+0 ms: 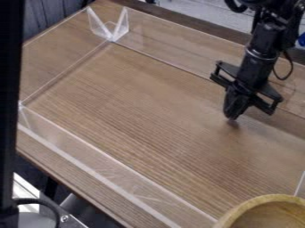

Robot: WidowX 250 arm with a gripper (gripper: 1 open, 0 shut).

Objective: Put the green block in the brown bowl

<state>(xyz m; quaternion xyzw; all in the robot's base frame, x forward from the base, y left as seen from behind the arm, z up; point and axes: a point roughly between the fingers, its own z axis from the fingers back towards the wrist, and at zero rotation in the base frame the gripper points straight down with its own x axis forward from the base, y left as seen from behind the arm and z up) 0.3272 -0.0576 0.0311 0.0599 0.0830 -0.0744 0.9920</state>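
At right of the table (131, 116), gripper (237, 113) down, jaws fully closed, green block unseen, possibly pinched. Lift straight, carry toward brown bowl (262, 214) at bottom-right corner, keep squeeze firm.

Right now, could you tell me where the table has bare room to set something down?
The wooden table is bare from the clear walls on the left across to the pincer, shut and pointing down at the right. The only other crowded spot is the bottom right corner, where the brown bowl sits.
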